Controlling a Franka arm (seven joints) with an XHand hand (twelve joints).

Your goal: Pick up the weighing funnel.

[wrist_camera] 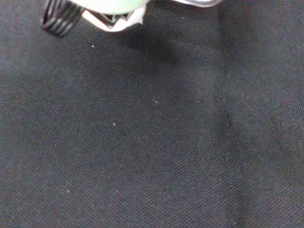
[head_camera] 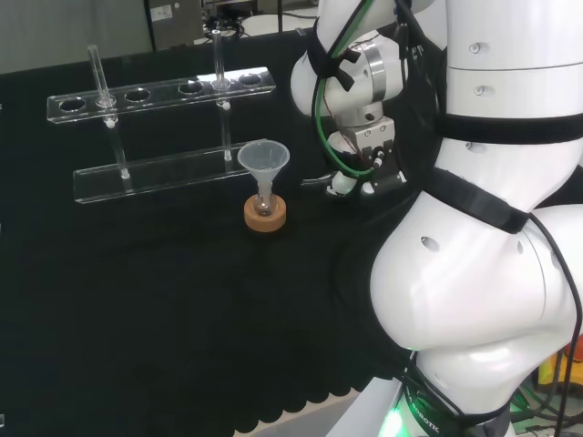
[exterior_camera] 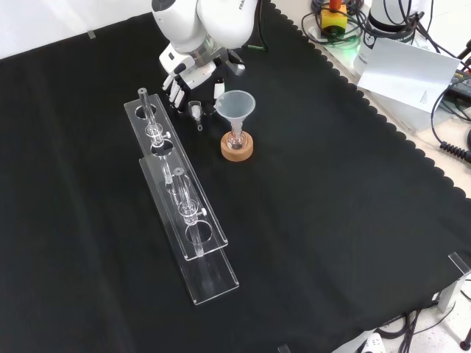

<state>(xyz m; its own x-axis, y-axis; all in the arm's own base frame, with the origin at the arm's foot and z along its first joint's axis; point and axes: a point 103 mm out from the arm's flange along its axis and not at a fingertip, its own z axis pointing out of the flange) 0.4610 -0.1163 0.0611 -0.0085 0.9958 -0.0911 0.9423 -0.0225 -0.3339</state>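
In the front view the weighing funnel (exterior_camera: 196, 111), a small clear scoop with a short stem, lies on the black cloth between the test-tube rack and the big funnel. The black and white hand (exterior_camera: 188, 76) hangs low just behind it. Its fingers (exterior_camera: 176, 93) point down at one side of the piece and its thumb (exterior_camera: 219, 87) at the other, apart and holding nothing. From the head view the hand (head_camera: 363, 173) is close to the cloth, right of the big funnel, under the white arm links. The wrist view has bare cloth and a blurred white part of the hand (wrist_camera: 111, 13).
The big funnel (exterior_camera: 235, 107) stands in a small flask on a cork ring (exterior_camera: 237, 148), right beside the weighing funnel. A long clear test-tube rack (exterior_camera: 179, 187) with a few tubes lies to the left in the front view. The cloth's scalloped edge (exterior_camera: 383, 110) runs along the right.
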